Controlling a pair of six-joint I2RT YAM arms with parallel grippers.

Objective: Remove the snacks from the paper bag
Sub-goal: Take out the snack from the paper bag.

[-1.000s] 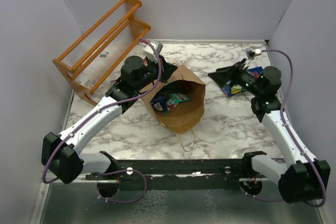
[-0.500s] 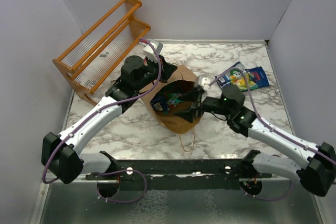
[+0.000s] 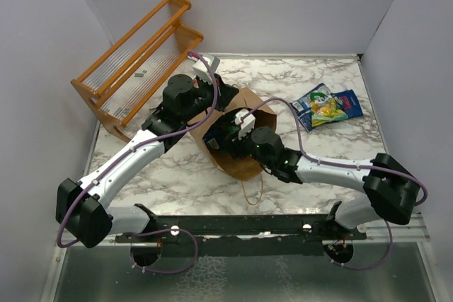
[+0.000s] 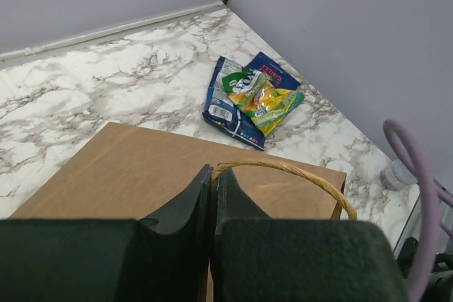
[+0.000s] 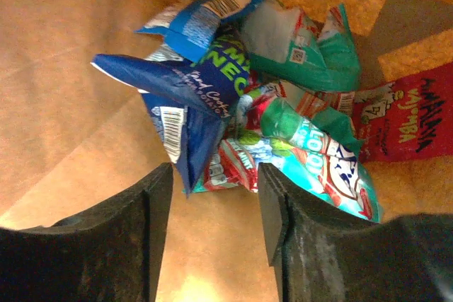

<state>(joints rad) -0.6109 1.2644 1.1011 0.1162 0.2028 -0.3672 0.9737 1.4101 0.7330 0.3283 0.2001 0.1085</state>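
The brown paper bag (image 3: 241,166) lies on its side on the marble table, mouth towards the arms. My left gripper (image 3: 221,99) is shut on the bag's twisted paper handle (image 4: 297,171). My right gripper (image 5: 216,175) is inside the bag with its jaws open. Just ahead of its tips lies a heap of snacks: a dark blue packet (image 5: 195,93), a teal-green one (image 5: 304,51), a light blue one (image 5: 322,157) and a red one (image 5: 407,114). The dark blue packet's corner hangs just between the fingertips without being pinched. More snacks (image 3: 327,104) lie on the table at the back right.
An orange wooden rack (image 3: 138,61) leans at the back left, off the table's edge. Grey walls close in the table on three sides. A purple cable (image 3: 333,164) trails along the right arm over the marble in front of the bag.
My right arm has swung from the back right of the table, where the packets now lie, into the bag's mouth, its jaws narrowing. The left arm has held still.
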